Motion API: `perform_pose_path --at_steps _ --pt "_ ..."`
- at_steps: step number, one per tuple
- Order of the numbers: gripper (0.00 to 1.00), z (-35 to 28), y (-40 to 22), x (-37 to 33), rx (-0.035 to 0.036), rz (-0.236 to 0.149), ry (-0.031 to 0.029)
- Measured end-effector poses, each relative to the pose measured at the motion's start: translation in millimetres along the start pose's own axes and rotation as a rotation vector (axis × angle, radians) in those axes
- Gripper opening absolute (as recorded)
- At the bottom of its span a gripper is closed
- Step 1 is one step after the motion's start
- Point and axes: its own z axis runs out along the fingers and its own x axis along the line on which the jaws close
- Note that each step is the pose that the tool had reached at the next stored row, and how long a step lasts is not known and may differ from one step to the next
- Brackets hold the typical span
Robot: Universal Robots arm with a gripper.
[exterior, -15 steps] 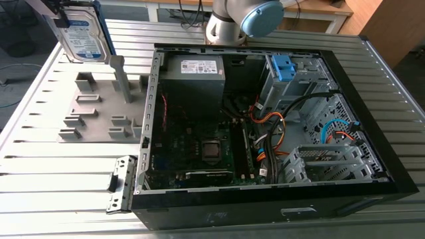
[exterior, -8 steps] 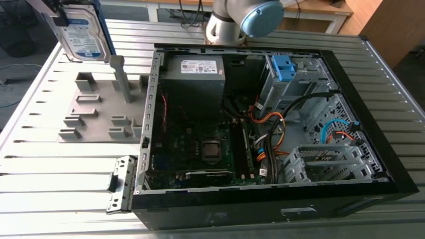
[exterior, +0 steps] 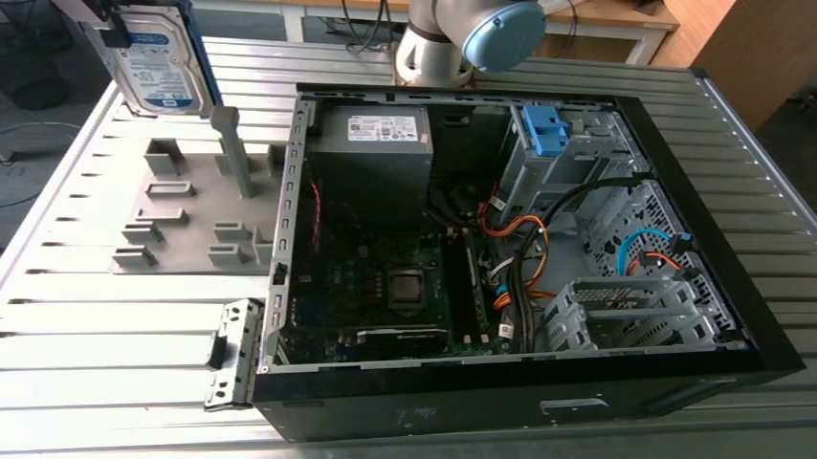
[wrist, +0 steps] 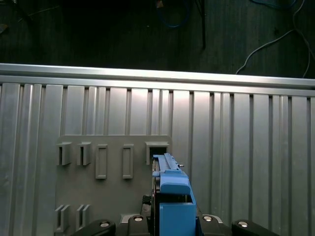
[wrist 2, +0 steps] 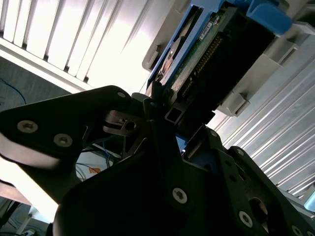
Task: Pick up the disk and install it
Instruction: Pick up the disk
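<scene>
Your fingers (wrist 2: 158, 105) are clamped on the disk (exterior: 153, 59), upright over the grey holder plate (exterior: 191, 229), far left of the counter (exterior: 115, 325) in the exterior view, outside the PC case (exterior: 715, 287). Pick-up phase, I'd say; install not begun. Next prob needs carrier squared w/ the drive cage (exterior: 581, 158).

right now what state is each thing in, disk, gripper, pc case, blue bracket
silver metal disk in blue carrier frame: upright, gripped, held above the grey slotted plate
black gripper: shut on the disk
black metal computer case: lying flat, side open
bare blue plastic bracket: seated in the case's drive cage, no drive
</scene>
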Motion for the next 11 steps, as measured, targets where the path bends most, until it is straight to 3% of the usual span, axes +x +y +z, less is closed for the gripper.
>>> perform_pose_path --at_steps 11 --pt "0.36 -6.3 0.3 -0.4 0.0001 0.0 0.0"
